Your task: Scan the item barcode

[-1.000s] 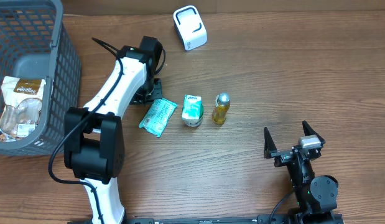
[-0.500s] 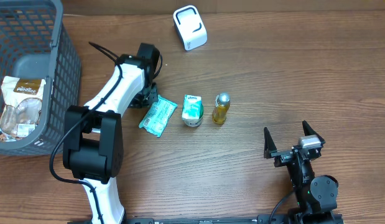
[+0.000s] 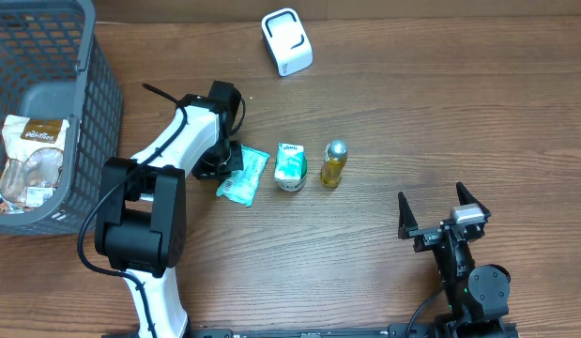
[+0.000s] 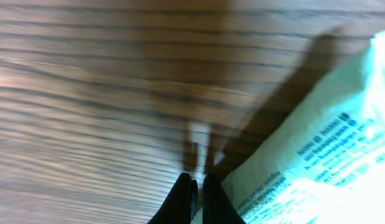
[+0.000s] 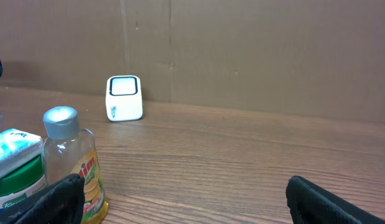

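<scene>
Left end effector (image 4: 197, 182) closed, empty, tips at green packet (image 4: 316, 155) edge, likely nudging it toward the tissue pack. Right end effector (image 3: 443, 214) wide, idle. Scanner (image 3: 286, 41) well apart.

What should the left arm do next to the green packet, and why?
Probably keep the left gripper shut and push the green packet right, toward the tissue pack: the gripper is shut beside the packet, holding nothing, and the white scanner stands well away.
</scene>
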Tool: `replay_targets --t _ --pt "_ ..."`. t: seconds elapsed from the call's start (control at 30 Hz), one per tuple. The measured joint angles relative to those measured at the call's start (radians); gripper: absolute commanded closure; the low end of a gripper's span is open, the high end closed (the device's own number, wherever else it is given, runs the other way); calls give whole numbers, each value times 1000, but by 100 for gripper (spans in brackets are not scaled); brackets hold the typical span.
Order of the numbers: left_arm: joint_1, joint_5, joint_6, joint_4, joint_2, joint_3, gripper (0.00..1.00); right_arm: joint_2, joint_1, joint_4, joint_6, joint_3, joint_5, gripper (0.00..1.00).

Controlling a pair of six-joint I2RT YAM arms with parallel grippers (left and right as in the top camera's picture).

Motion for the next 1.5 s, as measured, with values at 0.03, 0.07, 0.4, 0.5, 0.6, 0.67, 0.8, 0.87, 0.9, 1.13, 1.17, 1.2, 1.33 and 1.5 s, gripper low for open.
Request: replay_targets --t 0.03,0.07,0.4,0.5,0.6,0.67,0.8,0.87,0.9,1.13,1.17,1.2,1.33,1.5 --pt "0 25 0 3 0 0 96 0 0 1 0 0 0 0" --pt "0 47 0 6 0 0 96 0 0 0 0 0 0 0" --pt "-32 130 0 38 0 0 96 0 0 0 1 0 0 0" --pt "-58 129 0 60 0 0 96 0 0 0 0 0 0 0" --pt "-76 129 0 77 0 0 96 0 0 0 0 0 0 0" --pt "-81 129 0 80 0 0 96 0 0 0 0 0 0 0" --pt "-82 129 0 77 0 0 96 0 0 0 0 0 0 0" --pt "-82 125 0 69 0 0 96 0 0 0 0 0 0 0" --pt "-82 121 0 64 -2 0 96 0 0 0 0 0 0 0" --pt "-79 31 3 -62 -94 69 96 0 0 1 0 0 0 0" --pt "-79 11 11 -91 -120 98 94 0 0 0 0 0 0 0" --pt "-76 -5 19 -116 -143 128 92 0 0 0 0 0 0 0" --pt "-66 -87 69 -225 -237 266 83 0 0 0 0 0 0 0" --pt "-54 -232 127 -288 -331 399 31 0 0 0 0 0 0 0"
